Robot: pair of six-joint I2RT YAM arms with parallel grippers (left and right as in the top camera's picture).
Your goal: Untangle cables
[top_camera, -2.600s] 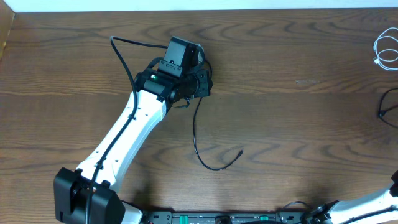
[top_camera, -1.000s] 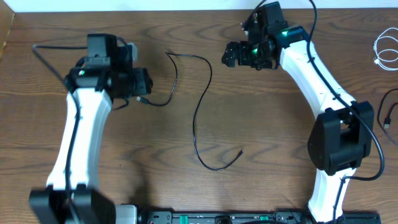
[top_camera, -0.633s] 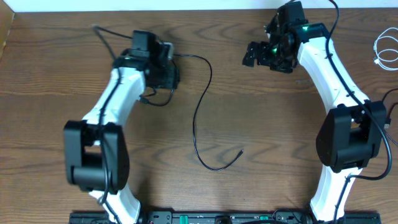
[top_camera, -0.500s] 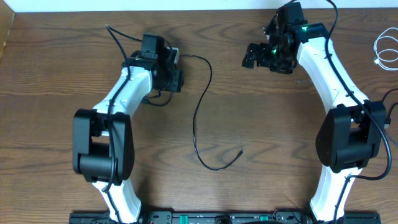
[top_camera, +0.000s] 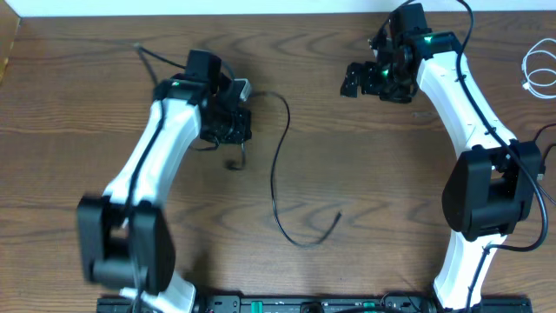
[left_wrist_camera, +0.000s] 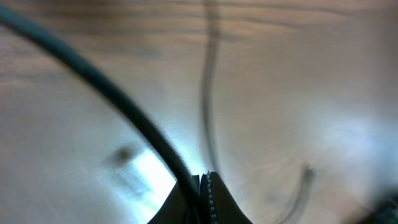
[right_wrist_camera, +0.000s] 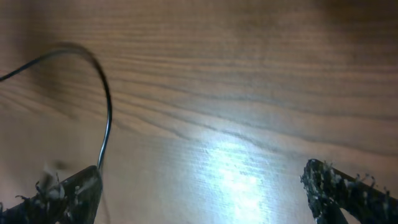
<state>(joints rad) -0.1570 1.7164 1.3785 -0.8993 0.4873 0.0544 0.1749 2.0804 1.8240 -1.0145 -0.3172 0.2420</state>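
Note:
A long black cable [top_camera: 273, 178] runs from my left gripper [top_camera: 234, 130] in a loop down the table's middle to a free end [top_camera: 338, 215]. A short length with a plug [top_camera: 234, 163] hangs just below that gripper. In the left wrist view the fingertips [left_wrist_camera: 214, 196] are pressed together with the black cable [left_wrist_camera: 118, 102] pinched between them. My right gripper [top_camera: 356, 80] hovers open at the upper right of the loop, fingers [right_wrist_camera: 62, 193] wide apart over bare wood, the black cable [right_wrist_camera: 107, 118] arching near its left finger. A white cable [top_camera: 539, 68] lies coiled far right.
Another black cable [top_camera: 540, 149] lies at the right edge, beside the right arm's base [top_camera: 486, 196]. The left arm [top_camera: 148, 174] stretches diagonally across the left half of the wooden table [top_camera: 391, 174]. The table's far edge meets a white wall.
My left gripper has shut on the black cable and shifted slightly toward the near side, pulling the cable's upper end with it. The right arm has swung from the lower right to the upper right, and its gripper has opened.

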